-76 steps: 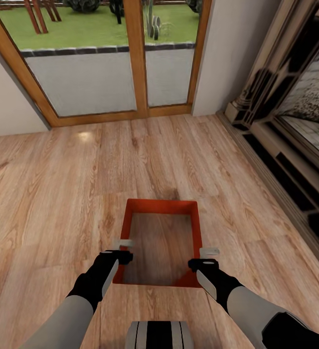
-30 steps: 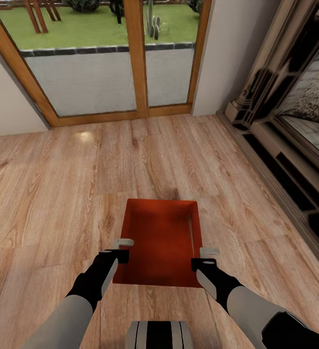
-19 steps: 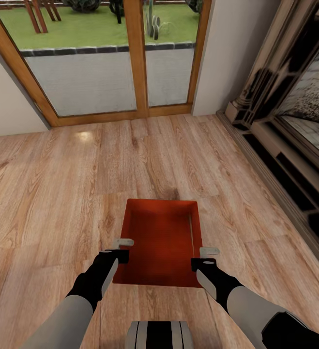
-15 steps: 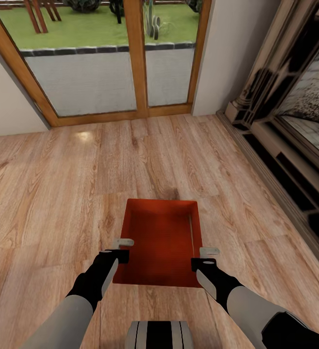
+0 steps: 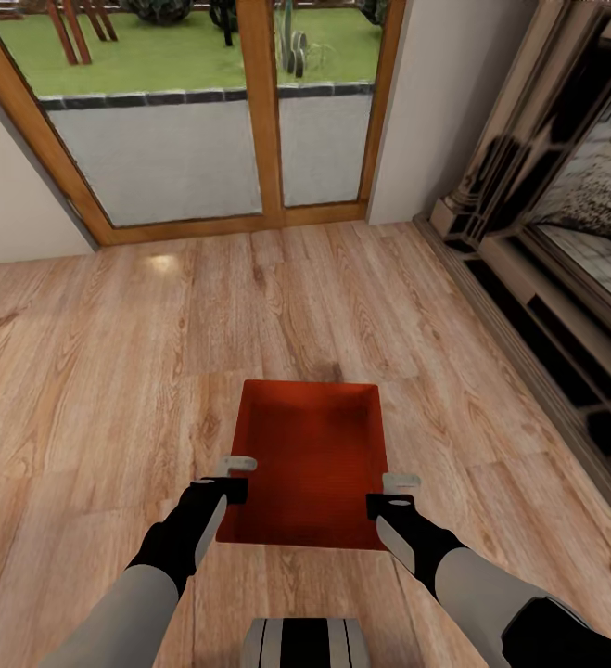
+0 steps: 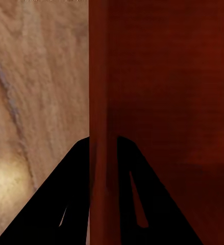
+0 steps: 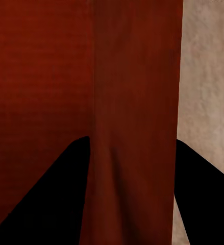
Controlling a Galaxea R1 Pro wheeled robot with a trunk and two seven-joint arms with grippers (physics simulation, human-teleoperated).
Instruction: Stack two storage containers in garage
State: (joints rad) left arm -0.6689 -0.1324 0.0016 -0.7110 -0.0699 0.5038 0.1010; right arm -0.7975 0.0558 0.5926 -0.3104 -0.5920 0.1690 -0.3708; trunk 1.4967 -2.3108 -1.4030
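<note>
surface: light wood-plank floor (image 5: 110, 371), glossy, one pale highlight near the doors; room: living room; wood-framed glass garden doors (image 5: 203, 121) ahead, two panes counted, grass and paving beyond; white wall to either side; a dark fireplace surround (image 5: 546, 260) along the right edge.

count: one storage container (image 5: 310, 459), red-orange, open-topped, directly ahead of the trunk between the two arms; whether it rests on the planks or is lifted cannot be told; two grippers.

left gripper (image 5: 235, 475) at the container's left long wall; left wrist view: the two dark fingers (image 6: 66, 204) sit one on each side of the wall (image 6: 104, 127), pinching it.

right gripper (image 5: 396, 494) at the right long wall; right wrist view: fingers (image 7: 45, 204) straddle that wall (image 7: 137, 102), spread wider; contact with the wall cannot be told.
</note>
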